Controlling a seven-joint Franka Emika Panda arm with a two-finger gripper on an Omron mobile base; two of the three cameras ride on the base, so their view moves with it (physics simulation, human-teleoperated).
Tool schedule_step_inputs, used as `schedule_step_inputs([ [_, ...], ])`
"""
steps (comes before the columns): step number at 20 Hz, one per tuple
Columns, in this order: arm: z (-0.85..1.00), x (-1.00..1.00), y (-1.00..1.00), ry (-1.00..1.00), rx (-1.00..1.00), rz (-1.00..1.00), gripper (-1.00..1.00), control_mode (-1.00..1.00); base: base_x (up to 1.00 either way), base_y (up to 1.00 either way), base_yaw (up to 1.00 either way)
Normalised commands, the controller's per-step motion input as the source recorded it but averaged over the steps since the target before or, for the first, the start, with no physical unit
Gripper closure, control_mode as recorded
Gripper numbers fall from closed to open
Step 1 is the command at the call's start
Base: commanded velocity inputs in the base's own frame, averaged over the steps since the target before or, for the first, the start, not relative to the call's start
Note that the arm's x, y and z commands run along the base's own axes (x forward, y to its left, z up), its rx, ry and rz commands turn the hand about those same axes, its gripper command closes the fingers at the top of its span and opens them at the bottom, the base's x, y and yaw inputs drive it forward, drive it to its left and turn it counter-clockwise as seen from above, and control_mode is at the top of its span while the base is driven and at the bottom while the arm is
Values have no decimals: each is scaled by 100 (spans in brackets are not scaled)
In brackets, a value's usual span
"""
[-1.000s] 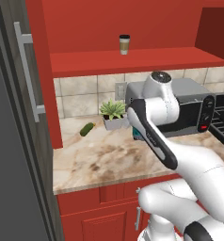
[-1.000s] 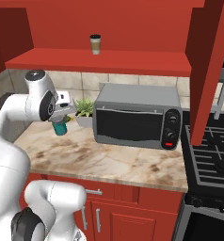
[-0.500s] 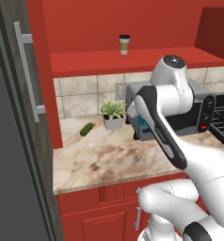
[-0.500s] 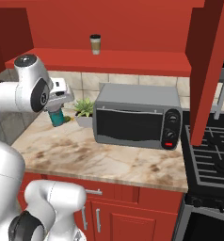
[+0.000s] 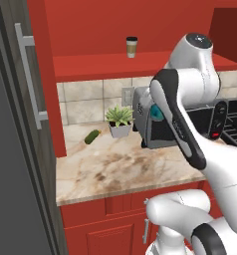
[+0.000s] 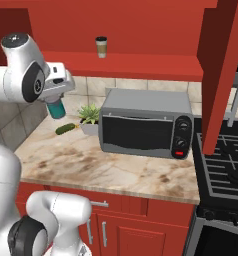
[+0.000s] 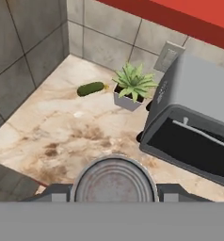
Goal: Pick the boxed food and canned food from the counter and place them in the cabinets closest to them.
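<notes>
One canned food (image 6: pixel 56 108) sits clenched in our hand (image 6: pixel 56 104), upright and lifted clear of the worktop (image 6: pixel 106 167), left of the toaster oven (image 6: pixel 146 122), with the open red shelf (image 6: pixel 136 68) of the cabinets above it, so we judge the move upward.

The canned food (image 6: pixel 55 108) is held in the gripper (image 6: pixel 55 105), raised above the counter (image 6: pixel 106 167) at about nine o'clock. A pickle (image 6: pixel 65 129) lies just below it, beside a potted plant (image 6: pixel 89 118). A toaster oven (image 6: pixel 147 123) stands at centre; a paper cup (image 6: pixel 101 47) sits on the shelf (image 6: pixel 141 67) toward eleven o'clock.
</notes>
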Motion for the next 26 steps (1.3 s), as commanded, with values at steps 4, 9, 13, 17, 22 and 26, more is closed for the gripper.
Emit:
schedule_step_inputs([
  [4,63,-17,0,-8,0,0,100,-100,0,0,0],
  [9,51,-14,0,-13,1,1,100,-100,0,0,0],
  [13,51,-11,0,-13,4,1,100,-100,0,0,0],
  [17,44,-1,0,-13,7,0,100,-100,0,0,0],
  [22,20,-1,0,-12,7,0,100,-100,0,0,0],
  [26,3,-1,0,-6,1,0,100,-100,0,0,0],
])
